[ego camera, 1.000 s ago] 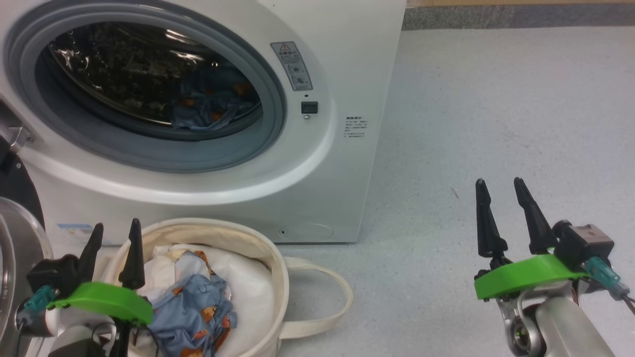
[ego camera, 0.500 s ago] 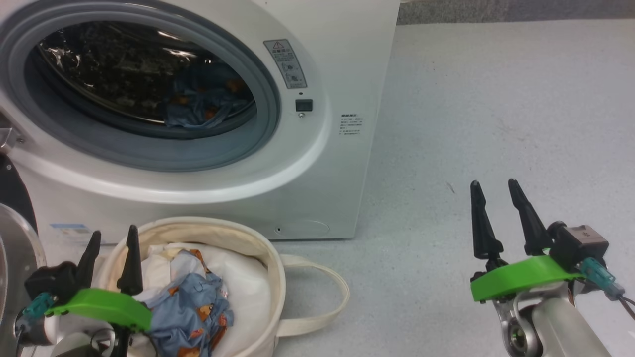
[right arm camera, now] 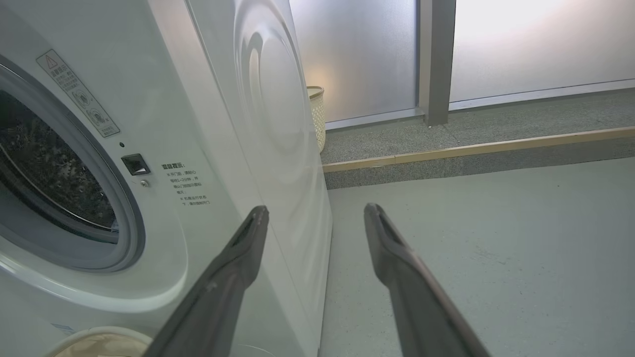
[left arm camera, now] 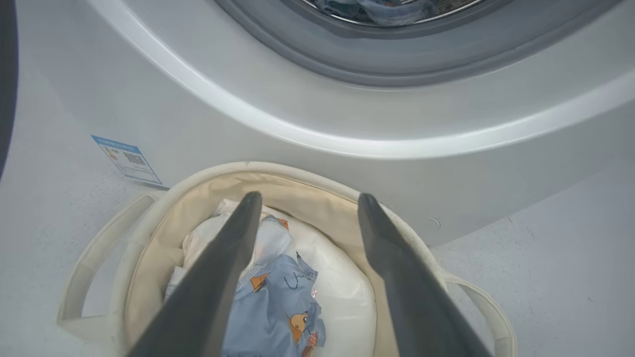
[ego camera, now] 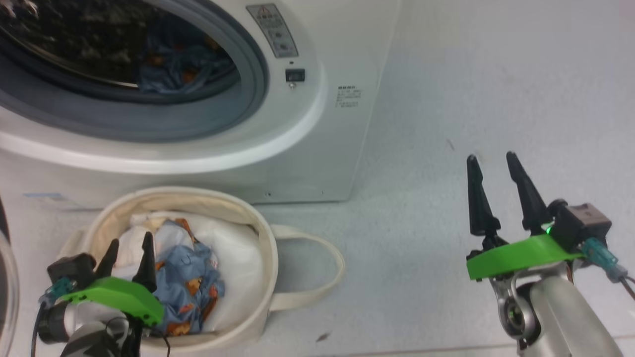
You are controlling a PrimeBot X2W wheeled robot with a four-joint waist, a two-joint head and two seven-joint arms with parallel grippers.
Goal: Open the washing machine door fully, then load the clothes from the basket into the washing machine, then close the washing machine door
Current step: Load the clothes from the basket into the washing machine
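Over the near side of the small round cream canvas basket (ego camera: 198, 196) with loop handles, our left hand (ego camera: 130, 239), two long dark fingers on a green mount, hangs spread wide with nothing between them. Our head camera has tipped downward over the last second, sliding the whole picture up. Even so, fingertips that stood level with the basket's far rim now lie across its contents, so we judge the hand has sunk toward the load. From the left wrist, the fingers frame the clothes (left arm camera: 278, 307), a crumpled light blue garment with small orange prints, resting on plain white padding (left arm camera: 342, 277); whether a fingertip touches fabric yet we cannot tell. Beyond stands the big white front-loading washing machine (ego camera: 347, 39), its mouth uncovered, another blue printed garment (ego camera: 168, 74) already in the steel drum. At the far lower left we catch the clear glass edge of the door (ego camera: 6, 297), swung aside. Our right hand (ego camera: 491, 157) hovers well apart over the pale grey floor (ego camera: 446, 99), likewise spread and empty. Loading looks partly done: we read this as the reach for the next garment, with the door's closing to come.
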